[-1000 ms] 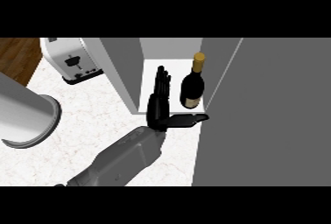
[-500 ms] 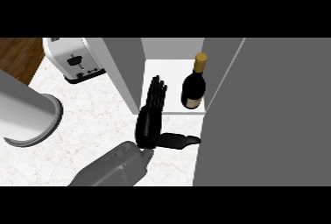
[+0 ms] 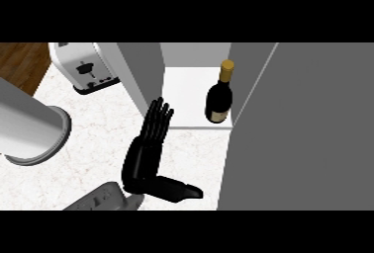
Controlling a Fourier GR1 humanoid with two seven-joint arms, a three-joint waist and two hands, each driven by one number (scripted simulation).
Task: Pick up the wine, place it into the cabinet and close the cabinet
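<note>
Toaster (image 3: pixel 86 72) left of cabinet (image 3: pixel 146 74)

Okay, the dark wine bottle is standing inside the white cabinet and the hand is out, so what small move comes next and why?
Probably draw the open black hand further back to the lower left, clear of the big grey cabinet door at the right, so that it can be shut. The dark wine bottle with the gold cap stands upright on the white cabinet floor, nothing touches it, and only closing is left.

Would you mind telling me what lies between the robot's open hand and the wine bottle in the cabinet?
In the head view, only the bare white cabinet shelf separates the hand from the wine bottle; nothing else stands between them.
</note>
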